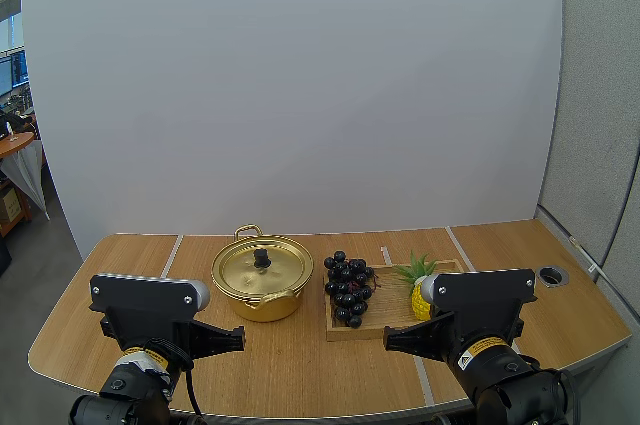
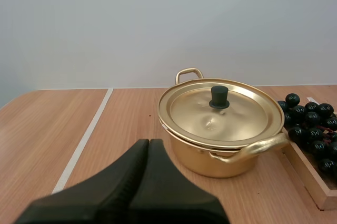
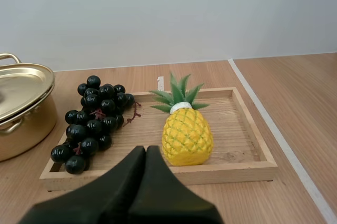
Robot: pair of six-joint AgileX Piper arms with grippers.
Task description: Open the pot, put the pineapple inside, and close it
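High: one pot [image 1: 262, 303], one lid [image 1: 278, 267] on it, ahead of left gripper [image 1: 240, 338]. One pineapple [image 1: 417, 297] and one grape bunch [image 1: 348, 288] on one tray [image 1: 390, 303], ahead of right gripper [image 1: 388, 342].
Left wrist: fingers together, empty, pot just past tips.
Right wrist: fingers together, empty, pineapple upright just past tips.

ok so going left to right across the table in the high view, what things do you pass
pot → bunch of grapes → pineapple
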